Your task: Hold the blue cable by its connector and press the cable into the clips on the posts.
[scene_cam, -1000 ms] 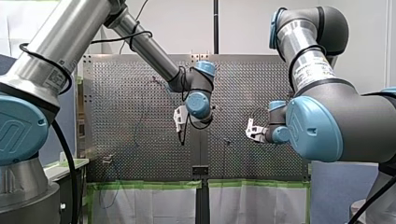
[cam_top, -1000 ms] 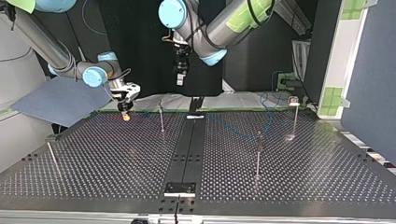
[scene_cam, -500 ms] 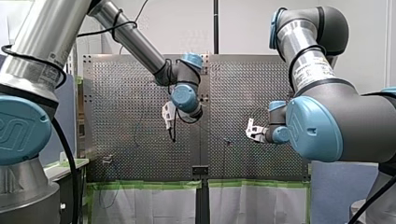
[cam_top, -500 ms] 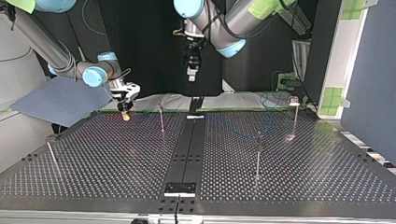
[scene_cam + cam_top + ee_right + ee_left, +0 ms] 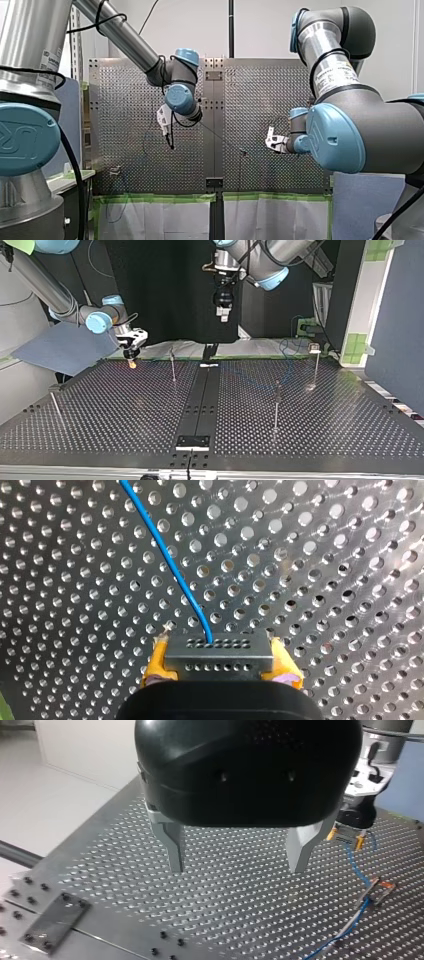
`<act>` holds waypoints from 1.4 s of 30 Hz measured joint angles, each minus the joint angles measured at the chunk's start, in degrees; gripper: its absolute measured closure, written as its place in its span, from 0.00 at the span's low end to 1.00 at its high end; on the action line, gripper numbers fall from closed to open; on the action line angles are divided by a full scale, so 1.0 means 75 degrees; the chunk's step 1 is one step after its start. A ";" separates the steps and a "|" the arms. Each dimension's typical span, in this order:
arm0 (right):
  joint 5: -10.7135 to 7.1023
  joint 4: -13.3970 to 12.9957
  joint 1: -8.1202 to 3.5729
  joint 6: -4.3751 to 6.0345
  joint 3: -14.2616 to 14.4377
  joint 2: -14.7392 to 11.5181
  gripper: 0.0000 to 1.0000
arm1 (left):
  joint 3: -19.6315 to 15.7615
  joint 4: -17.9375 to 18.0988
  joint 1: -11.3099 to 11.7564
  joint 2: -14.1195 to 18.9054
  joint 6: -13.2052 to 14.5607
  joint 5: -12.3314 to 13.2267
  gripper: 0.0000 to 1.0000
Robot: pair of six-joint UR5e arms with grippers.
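Note:
In the right wrist view my right gripper [image 5: 218, 672] is shut on a dark connector [image 5: 218, 655] between its yellow pads. The blue cable [image 5: 170, 560] leaves the connector and runs ahead over the perforated table. In the top view my right gripper [image 5: 132, 362] hangs low over the table's far edge at the left. My left gripper [image 5: 237, 865] is open with nothing between its metal fingers [image 5: 172, 842], high above the table. From there I see the right gripper [image 5: 350, 832] ahead, with the cable [image 5: 357, 872] leading to a clip [image 5: 377, 887]. My left gripper [image 5: 221, 315] hangs well above the posts.
Thin posts stand on the table: one [image 5: 172, 365] near the right gripper, one [image 5: 276, 400] right of the middle strip, one [image 5: 315, 362] at the far right, one [image 5: 55, 407] at the left edge. A dark plate [image 5: 192, 441] sits at the near edge.
My left arm has swung toward the front view's left and risen, its gripper staying open. My right gripper has hardly moved and keeps the connector.

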 joint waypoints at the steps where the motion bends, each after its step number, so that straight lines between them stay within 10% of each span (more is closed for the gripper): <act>1: 0.0022 0.0011 -0.0008 -0.0029 -0.0001 -0.0012 1.00 | -0.0100 0.0096 0.0043 0.0102 0.0053 0.0042 0.00; 10: 0.0530 0.0414 -0.0070 -0.0402 0.0000 -0.0534 1.00 | -0.0769 0.0745 0.0176 0.0485 0.0439 0.0426 0.00; 23: 0.0969 0.0925 -0.0065 -0.0827 0.0001 -0.1500 1.00 | -0.1668 0.1642 0.0125 0.1053 0.1087 0.0015 0.00; 42: 0.1119 0.1011 0.0030 -0.1099 0.0002 -0.2712 1.00 | -0.2151 0.3028 0.0142 -0.0147 0.1312 -0.0012 0.00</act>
